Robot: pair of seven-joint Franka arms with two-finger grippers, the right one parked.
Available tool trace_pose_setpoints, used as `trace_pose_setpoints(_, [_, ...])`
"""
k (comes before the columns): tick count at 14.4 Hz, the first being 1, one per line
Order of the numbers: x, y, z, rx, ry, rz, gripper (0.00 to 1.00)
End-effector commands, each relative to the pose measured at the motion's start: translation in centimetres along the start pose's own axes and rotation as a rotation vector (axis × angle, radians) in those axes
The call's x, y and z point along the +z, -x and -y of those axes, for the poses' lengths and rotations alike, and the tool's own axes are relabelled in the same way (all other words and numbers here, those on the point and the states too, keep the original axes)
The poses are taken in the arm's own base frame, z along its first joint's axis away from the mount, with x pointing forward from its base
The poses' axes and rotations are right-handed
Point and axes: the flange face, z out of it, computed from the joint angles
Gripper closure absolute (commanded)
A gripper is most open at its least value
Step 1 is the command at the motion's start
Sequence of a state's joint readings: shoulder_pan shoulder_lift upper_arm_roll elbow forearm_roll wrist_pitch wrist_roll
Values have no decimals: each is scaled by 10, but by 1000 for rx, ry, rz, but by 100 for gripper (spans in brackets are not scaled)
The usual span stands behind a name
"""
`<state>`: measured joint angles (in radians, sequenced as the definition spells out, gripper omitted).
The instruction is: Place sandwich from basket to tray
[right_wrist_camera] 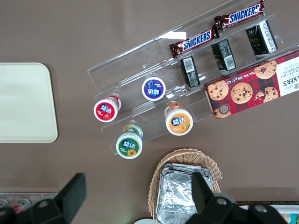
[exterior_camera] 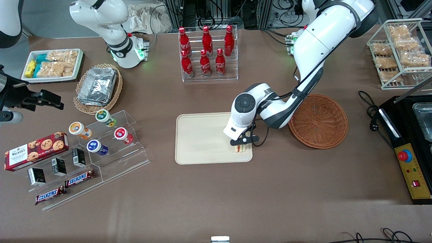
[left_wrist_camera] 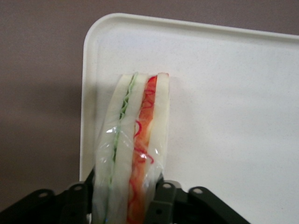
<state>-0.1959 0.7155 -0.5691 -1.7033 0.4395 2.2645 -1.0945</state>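
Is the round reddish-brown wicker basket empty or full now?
Empty: the basket shows only bare weave. The wrapped sandwich sits in the tool over the cream tray.

Front view: arm hid most of the sandwich (exterior_camera: pixel 240 149) and the pincer (exterior_camera: pixel 241 143). Wrist view cut off the sandwich's lower end and the tray (left_wrist_camera: pixel 224 93).

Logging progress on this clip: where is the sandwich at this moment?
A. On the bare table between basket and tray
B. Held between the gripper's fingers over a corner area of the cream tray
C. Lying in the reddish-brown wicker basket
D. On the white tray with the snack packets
B. The gripper is shut on the sandwich above the tray, near the tray corner closest to the basket, which holds nothing.
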Motion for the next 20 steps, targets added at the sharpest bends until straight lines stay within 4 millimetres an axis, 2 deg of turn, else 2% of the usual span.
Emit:
trace_pose_setpoints(1, [-3,-4,-1,-32,-12,-10,0])
trace_pose_setpoints(3, [-18,-9,1,-45,-14,-25,0])
trace_pose_setpoints(5, [-47,-10,0,-89,-47,-47,0])
trace_pose_setpoints(7, [-86,-14,-1,-154,-34,-93,0])
trace_pose_setpoints(9, [-140,-14,2,-287,4,-156,0])
trace_pose_setpoints(11, [-189,-18,9,-348,44,-230,1])
trace_pose_setpoints(14, [-231,-32,48,-346,-65,-272,0])
trace_pose_setpoints(17, [-289,-45,93,-296,-20,-258,0])
trace_pose_setpoints(20, [-339,-45,154,-149,-28,-175,0])
